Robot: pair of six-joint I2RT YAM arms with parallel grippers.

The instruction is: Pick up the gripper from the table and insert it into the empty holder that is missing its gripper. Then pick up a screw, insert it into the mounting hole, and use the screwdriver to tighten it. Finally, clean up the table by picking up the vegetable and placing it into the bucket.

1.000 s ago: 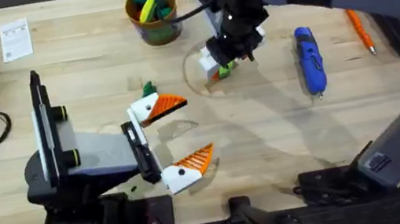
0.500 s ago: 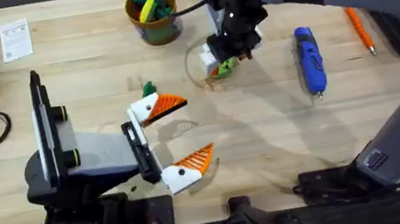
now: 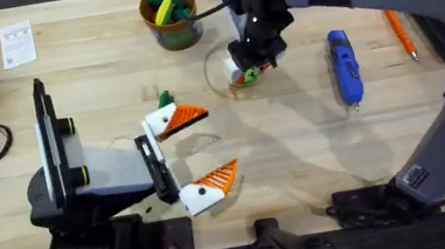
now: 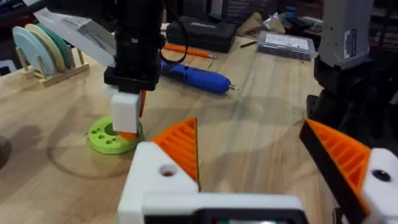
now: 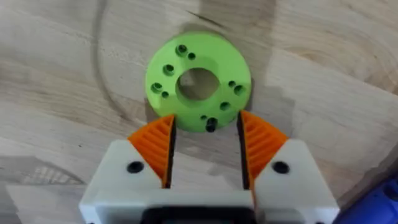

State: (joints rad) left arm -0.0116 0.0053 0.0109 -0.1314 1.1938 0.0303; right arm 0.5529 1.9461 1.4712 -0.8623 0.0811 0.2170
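The right gripper [image 3: 248,68] points straight down over the green disc [image 5: 198,83], jaws spread at its edge. The left gripper [image 3: 195,150] rests low at seven o'clock, jaws spread wide. The left wrist view shows the screwdriver [image 4: 196,77] lying behind the disc; the bucket [image 3: 170,15] stands at twelve o'clock on the table [image 3: 89,56].

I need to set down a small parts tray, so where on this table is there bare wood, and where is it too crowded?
Bare wood lies on the light wooden table between the left gripper and the fat blue screwdriver, and between the white paper card and the round brown-rimmed bucket. It is crowded where the right gripper hovers over the bright green holed disc.
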